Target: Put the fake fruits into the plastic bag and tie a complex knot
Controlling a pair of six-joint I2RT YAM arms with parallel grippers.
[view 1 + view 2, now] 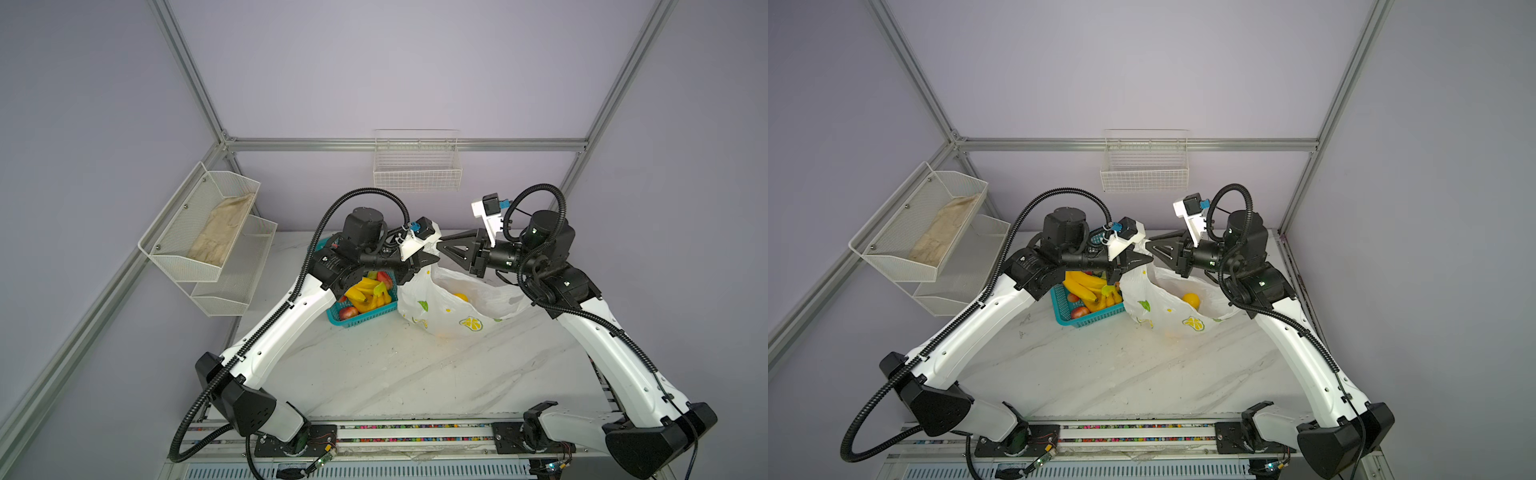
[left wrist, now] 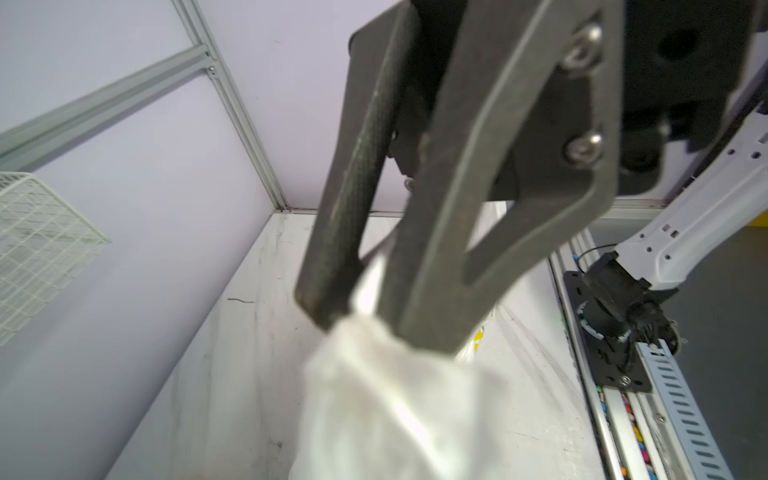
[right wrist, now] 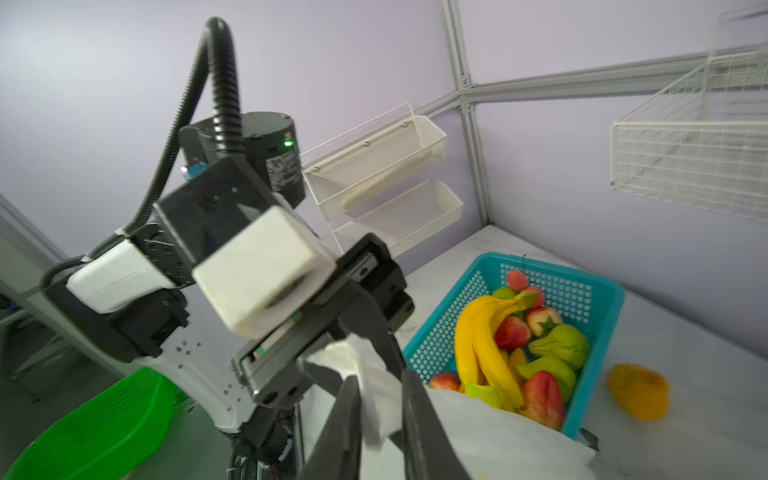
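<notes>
Bag film, crinkly white, is clenched in left tool; right tool gapes around it.

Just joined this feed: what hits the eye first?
Mid-scene, above the plastic bag, the left gripper pinches its handle, tip to tip with the right gripper, which has plastic between its jaws. Left of the bag, the teal basket brims with fake fruits; one orange fruit sits inside the bag.

Each arm is glossy white with black joint housings and a black ribbed cable hose alongside. The fingers are flat matt-black frames with triangular cut-outs, fixed by silver screws. Each wrist carries a white camera block with a blue plug. One motor shows a green light.
</notes>
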